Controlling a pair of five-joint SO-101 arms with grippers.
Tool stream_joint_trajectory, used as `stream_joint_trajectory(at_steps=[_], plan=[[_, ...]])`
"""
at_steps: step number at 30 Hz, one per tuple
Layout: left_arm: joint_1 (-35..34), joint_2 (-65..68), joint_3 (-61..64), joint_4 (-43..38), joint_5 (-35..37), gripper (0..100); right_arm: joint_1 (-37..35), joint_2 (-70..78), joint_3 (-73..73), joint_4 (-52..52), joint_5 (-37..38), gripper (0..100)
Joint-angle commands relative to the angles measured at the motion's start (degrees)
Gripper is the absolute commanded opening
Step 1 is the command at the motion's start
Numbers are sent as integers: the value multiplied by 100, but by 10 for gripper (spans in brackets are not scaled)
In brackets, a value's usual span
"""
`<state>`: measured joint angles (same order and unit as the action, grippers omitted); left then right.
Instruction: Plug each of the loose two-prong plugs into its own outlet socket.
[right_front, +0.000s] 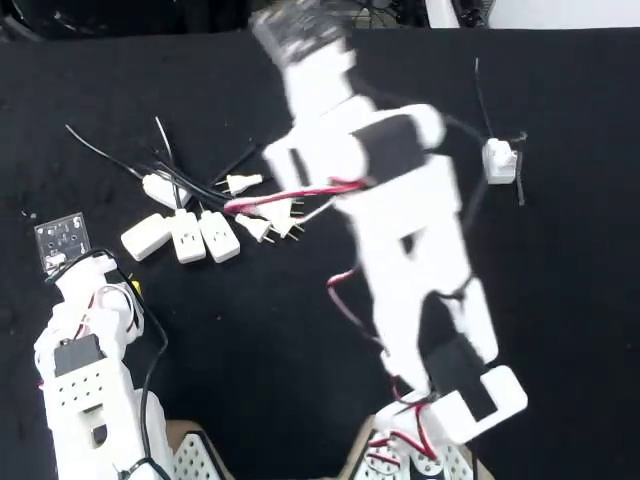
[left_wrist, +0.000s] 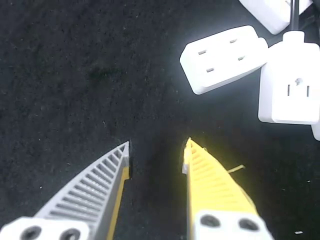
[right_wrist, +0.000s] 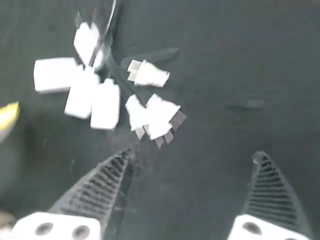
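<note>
- Left claw (left_wrist: 158, 145): released, with grey finger (left_wrist: 95, 185) and yellow finger (left_wrist: 215, 190) apart and nothing between them; hangs low over the bare black table (right_front: 250, 380).
- Just ahead of that claw: nearest outlet socket (left_wrist: 222, 57), lying face up with its slots showing and touching a second outlet socket (left_wrist: 290, 85) at one corner.
- Row of three outlet sockets (right_front: 187, 235): lies side by side on the left part of the table, with black cables (right_front: 100, 155) running away behind it and no plug in any of the three.
- White connector (right_front: 160, 188): sits just behind the row among the cables; too blurred to tell plug from socket.
- Single two-prong plug (right_front: 243, 183): loose on the table, near the row but apart from it, prongs turned toward the white connector.
- Three two-prong plugs (right_wrist: 159, 114): loose as well, lying against each other just beside the row's end.
- Right claw (right_wrist: 192, 154): released wide, dark fingers far apart and gripping nothing; hangs high above the three plugs.
- Right arm (right_front: 400, 230): reaches from the near edge over the middle of the table, with a red wire (right_front: 300, 192) trailing from it.
- White block (right_front: 498, 160): on its own black cable, well apart on the right side.
</note>
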<state>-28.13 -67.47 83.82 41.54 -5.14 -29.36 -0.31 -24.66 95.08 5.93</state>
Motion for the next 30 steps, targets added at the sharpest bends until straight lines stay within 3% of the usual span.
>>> stream_joint_trajectory(at_steps=[1, 8, 11, 17, 25, 30], plan=[[-31, -53, -127, -97, 70, 180, -563, -347, 875, -422, -53, 329], [-31, -53, -127, -105, 70, 180, -695, -347, 2879, -2479, -79, 328], [-31, -53, -127, -105, 70, 180, -703, -347, 3556, -3349, -536, 328], [-31, -53, -127, -105, 70, 180, -598, -303, 4549, -4413, -1011, 328], [-22, -53, -127, -114, 70, 180, -387, -295, 5859, -6505, -1020, 328], [-22, -53, -127, -114, 70, 180, -396, -286, 6009, -7130, -1029, 328]])
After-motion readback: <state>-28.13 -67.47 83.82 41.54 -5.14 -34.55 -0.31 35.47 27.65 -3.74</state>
